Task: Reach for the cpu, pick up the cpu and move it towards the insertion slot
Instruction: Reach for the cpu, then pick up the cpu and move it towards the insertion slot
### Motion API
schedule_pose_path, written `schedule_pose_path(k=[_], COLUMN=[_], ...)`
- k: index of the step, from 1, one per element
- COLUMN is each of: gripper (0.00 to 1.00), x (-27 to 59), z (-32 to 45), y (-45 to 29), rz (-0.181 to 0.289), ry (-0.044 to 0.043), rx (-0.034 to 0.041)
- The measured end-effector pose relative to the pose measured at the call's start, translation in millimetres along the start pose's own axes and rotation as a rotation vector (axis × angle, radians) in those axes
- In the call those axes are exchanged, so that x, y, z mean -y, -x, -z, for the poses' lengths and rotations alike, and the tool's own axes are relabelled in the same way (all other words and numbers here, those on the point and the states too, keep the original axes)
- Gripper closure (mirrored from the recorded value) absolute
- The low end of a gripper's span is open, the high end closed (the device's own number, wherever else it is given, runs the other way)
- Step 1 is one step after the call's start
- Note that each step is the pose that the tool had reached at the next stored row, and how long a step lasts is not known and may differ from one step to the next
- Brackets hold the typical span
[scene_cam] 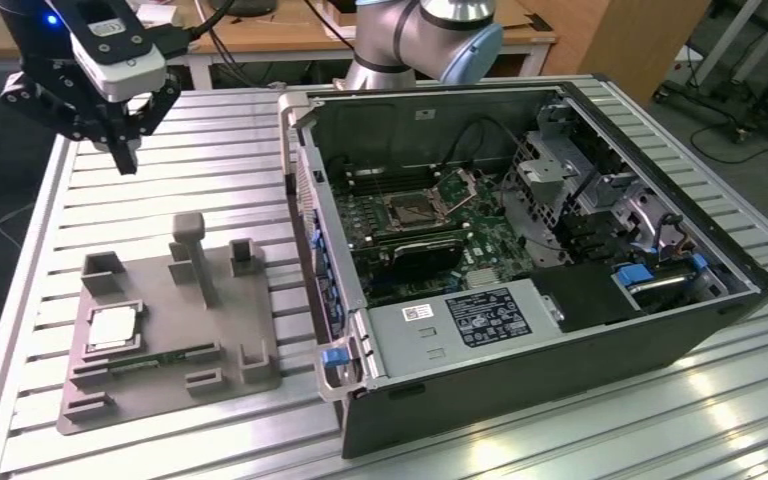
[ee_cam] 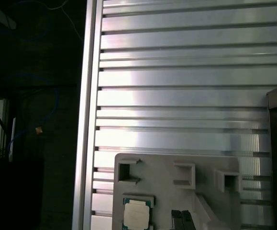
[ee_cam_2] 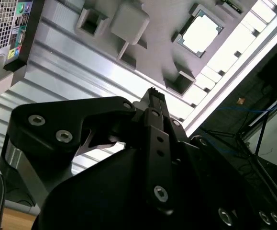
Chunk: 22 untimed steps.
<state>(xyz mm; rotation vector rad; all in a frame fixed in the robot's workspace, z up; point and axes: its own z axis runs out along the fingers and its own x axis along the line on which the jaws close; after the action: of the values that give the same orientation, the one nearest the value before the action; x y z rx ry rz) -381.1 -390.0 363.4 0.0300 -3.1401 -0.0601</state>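
Silver square cpu [scene_cam: 113,328], tan rim, flat in grey tray [scene_cam: 151,392]; hand [scene_cam: 125,165] closed, empty.

silver cpu [scene_cam: 113,327] flat in grey tray [scene_cam: 157,285], insertion slot [scene_cam: 415,210] uncovered, bracket [scene_cam: 466,186] raised

Bright workshop scene with hard glare off a slatted metal table.

In the exterior view, overhead light lays pale streaks across the aluminium table [scene_cam: 558,440], strongest along its near edge. The inside of the open computer case [scene_cam: 598,350] is shaded but readable. In the second wrist view the table slats burn out to white, the cpu [ee_cam_2: 201,32] lid is washed pale, and the gripper [ee_cam_2: 151,94], close to the lens, is a dark, underexposed mass. In the first wrist view the space beside the table falls to near black.
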Motion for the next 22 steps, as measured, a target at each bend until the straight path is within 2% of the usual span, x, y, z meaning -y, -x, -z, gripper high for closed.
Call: schedule_pose_path(k=[3,5,6,7,13,18,22], gripper=[0.89,0.89,0.89,0.89,0.89,0.89,0.89], x=[-0.1,0.2,0.5,0.8,5.6,16.5,21.9], z=[-0.5,-3.7,-6.5,-8.0,-12.9,-17.0,-19.2], y=[-1.3,-9.0,-16.3,-18.3,-20.0,-20.2,-20.6], rz=[0.000,0.000,0.000,0.000,0.001,0.001,0.002], ry=[0.0000,0.0000,0.0000,0.0000,-0.0001,-0.0001,-0.0012], rx=[-0.0002,0.0000,0.0001,-0.0001,-0.0001,0.0001,0.0004])
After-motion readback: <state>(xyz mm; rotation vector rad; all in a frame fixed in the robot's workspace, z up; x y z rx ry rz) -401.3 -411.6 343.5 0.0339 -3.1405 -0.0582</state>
